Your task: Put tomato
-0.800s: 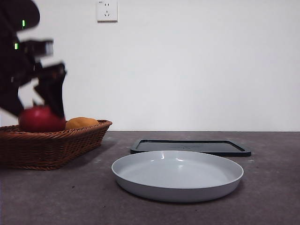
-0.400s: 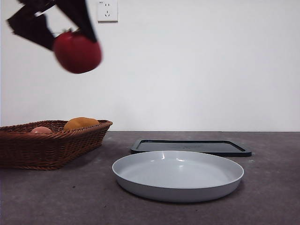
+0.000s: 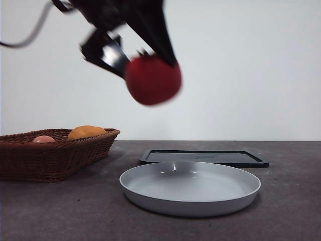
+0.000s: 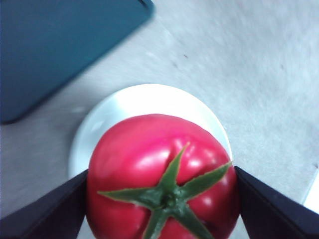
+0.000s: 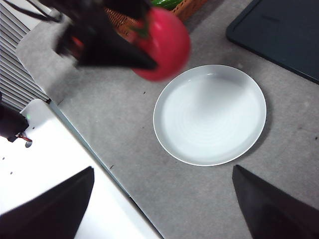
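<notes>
Glossy round tomato (image 3: 153, 80) aloft, above smooth white plate (image 3: 190, 188).
Left gripper (image 4: 162, 199) clamps it, arm slanting down from upper left; right gripper (image 5: 162, 204) wide open.

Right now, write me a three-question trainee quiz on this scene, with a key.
1. True or false: the left gripper holds the tomato between its jaws.
2. What lies beneath the tomato in the left wrist view? A) wicker basket B) white plate C) dark tray
3. Fill in: the orange-yellow fruit sits in the ____.

Key: 1 true. 2 B, the white plate. 3 wicker basket. The right gripper waits, jaws open; the dark tray lies behind the plate.
</notes>
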Robot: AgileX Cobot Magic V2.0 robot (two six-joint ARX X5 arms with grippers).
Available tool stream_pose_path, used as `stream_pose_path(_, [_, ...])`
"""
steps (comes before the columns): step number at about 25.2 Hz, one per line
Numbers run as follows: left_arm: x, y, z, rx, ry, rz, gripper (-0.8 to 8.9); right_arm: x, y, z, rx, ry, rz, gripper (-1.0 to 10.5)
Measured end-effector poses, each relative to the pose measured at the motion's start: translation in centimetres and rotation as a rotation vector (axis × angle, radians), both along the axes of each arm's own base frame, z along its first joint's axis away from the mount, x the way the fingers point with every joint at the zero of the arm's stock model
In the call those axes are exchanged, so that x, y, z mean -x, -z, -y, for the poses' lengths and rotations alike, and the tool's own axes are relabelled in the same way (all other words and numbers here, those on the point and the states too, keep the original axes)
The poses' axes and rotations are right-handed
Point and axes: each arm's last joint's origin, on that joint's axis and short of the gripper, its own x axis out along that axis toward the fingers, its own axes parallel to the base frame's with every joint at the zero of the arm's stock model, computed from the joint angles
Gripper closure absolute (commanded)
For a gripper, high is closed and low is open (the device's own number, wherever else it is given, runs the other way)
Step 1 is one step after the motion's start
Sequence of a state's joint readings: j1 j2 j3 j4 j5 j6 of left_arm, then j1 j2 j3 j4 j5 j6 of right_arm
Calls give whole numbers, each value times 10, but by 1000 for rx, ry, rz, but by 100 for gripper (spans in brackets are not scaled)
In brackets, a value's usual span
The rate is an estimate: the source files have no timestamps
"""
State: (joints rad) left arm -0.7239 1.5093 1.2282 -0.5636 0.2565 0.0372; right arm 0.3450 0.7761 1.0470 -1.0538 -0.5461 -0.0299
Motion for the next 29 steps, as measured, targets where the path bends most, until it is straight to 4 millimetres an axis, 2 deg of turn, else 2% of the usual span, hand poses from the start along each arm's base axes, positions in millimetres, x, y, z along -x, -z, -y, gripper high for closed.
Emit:
stream_pose_path(6, [-11,43,33,-77,34,-10,416,0,0,0,0,0,0,504])
stream_pose_path(11, [-16,80,52,-139,76,-54,416,0,0,0,0,0,0,504])
stream_pose_path(13, [-16,88,55,-156,88,-66,416,0,0,0,0,0,0,504])
stream_pose_path(20, [-16,90,56,-161,97,-63,389,0,0,0,0,0,-1,504])
stream_pose_path(23, [-16,90,56,-161,97,-63,246,0,0,0,0,0,-1,504])
stream_pose_path(24, [-16,90,56,-161,97,-63,225,0,0,0,0,0,-1,504])
stream_pose_path(29, [-16,90,56,-155,72,-80,220,0,0,0,0,0,-1,504])
